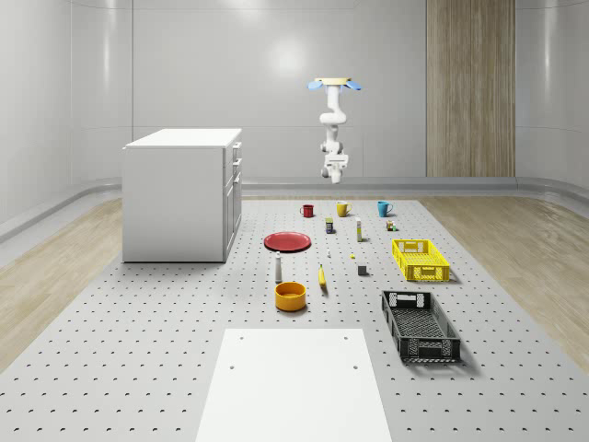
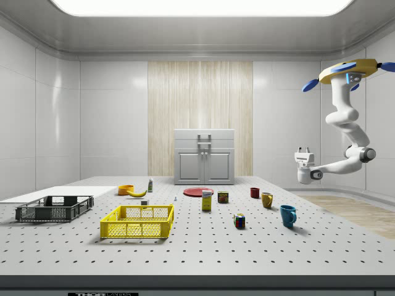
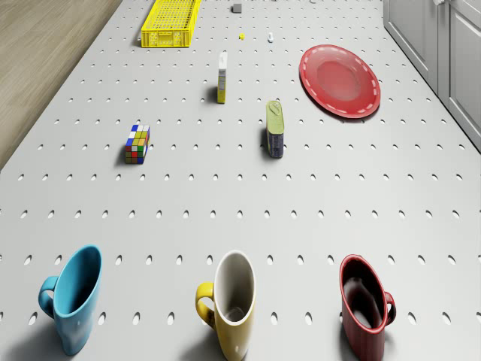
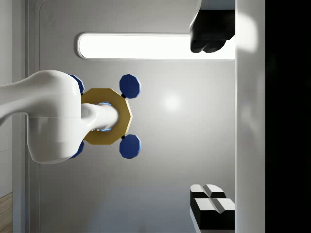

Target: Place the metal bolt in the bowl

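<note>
Orange bowl [image 1: 290, 295] on grey pegboard table [image 1: 166, 350]. Small metal bolt [image 1: 329, 253] lies on table at bowl's 1 o'clock in whole-scene view, apart from it, near red plate [image 1: 288, 241]. Drone [image 1: 334, 84] hovers high by table's far edge, beyond mug row. Gripper [image 2: 303, 150] points upward, fingers [image 4: 210, 43] spread wide, holding nothing.

yellow octagonal drone [image 2: 349, 71] body with blue rotors; glossy white rounded arm [image 2: 344, 117] — black-padded gripper [image 4: 211, 119] fingers

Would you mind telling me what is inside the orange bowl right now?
Nothing shows above the rim of the orange bowl in the whole-scene view; its floor is hidden by its wall. The drone hovers far off, near the mugs.
</note>
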Controlling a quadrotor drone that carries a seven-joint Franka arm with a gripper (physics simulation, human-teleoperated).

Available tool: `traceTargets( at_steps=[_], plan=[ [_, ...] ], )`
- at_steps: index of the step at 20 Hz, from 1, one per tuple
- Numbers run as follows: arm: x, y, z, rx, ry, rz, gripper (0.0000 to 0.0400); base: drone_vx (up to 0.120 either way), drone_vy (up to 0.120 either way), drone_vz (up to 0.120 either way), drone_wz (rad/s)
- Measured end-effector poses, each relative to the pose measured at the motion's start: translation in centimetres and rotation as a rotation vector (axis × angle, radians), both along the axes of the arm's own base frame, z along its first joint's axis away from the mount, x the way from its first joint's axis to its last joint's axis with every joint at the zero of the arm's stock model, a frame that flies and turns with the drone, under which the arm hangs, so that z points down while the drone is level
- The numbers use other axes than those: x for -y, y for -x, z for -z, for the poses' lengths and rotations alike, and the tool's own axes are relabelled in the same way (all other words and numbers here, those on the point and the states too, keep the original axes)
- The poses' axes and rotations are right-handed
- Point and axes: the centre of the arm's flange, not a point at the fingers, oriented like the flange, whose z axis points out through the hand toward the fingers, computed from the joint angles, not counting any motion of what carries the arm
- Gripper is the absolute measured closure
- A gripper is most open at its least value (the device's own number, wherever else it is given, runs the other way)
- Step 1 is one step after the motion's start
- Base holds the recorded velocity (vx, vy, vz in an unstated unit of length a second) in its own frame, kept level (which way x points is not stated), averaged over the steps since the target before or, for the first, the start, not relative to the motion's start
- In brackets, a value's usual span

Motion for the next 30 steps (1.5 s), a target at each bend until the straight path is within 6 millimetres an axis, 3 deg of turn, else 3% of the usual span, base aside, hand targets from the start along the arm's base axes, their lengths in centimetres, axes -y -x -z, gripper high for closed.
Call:
traceTargets(
  at_steps=[20,30],
  plan=[
    [-0.03,0.12,-0.32,0.015,0.003,0.000,0.0000,0.120,-0.118,0.000,0.000],
    [-0.17,0.19,-0.32,0.023,0.017,0.000,0.0000,0.120,0.000,0.000,0.000]
  ],
)
